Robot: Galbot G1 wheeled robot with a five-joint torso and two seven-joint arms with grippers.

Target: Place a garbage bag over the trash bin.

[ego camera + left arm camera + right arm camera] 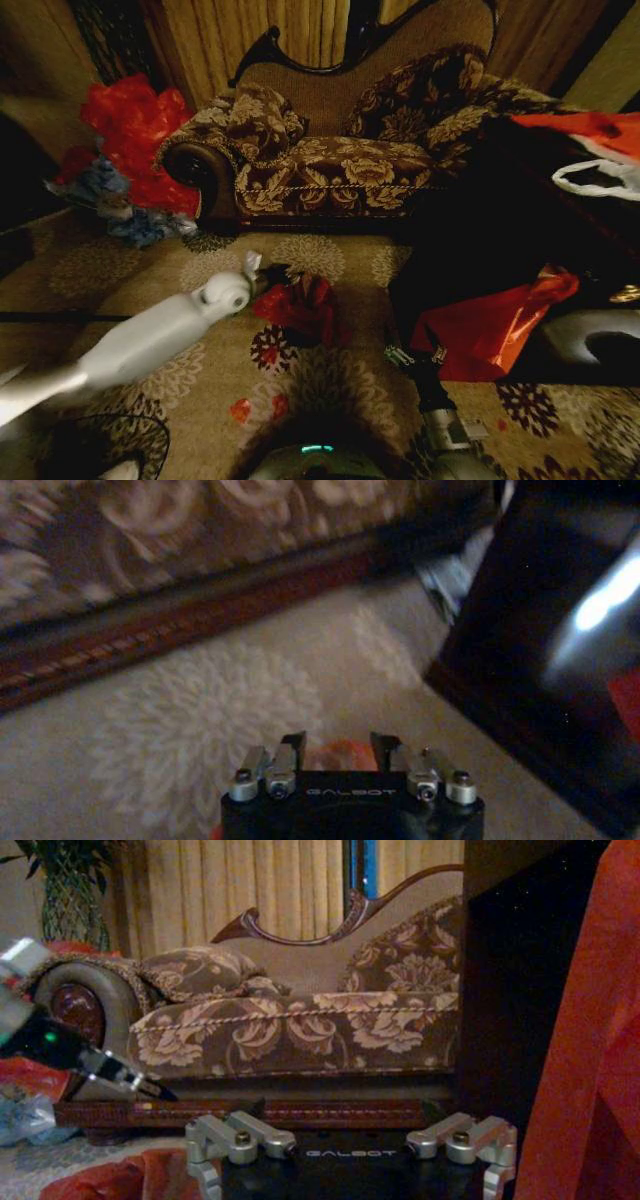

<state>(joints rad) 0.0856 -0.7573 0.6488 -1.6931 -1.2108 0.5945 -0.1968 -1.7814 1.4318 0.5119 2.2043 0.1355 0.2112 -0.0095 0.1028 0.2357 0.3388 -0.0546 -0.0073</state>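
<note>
Head high — wrists low, sofa (300,1027) shared

Floral sofa (340,150) behind patterned carpet (200,270), red plastic heap (135,130) beside.

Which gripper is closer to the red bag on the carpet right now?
Left. The left gripper is right at the bag, seemingly touching its edge. The right gripper sits apart, toward the robot's right.

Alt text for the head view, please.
The left gripper reaches to the crumpled red garbage bag on the patterned carpet before a floral sofa. The right gripper hovers beside a larger red-orange bag.
</note>
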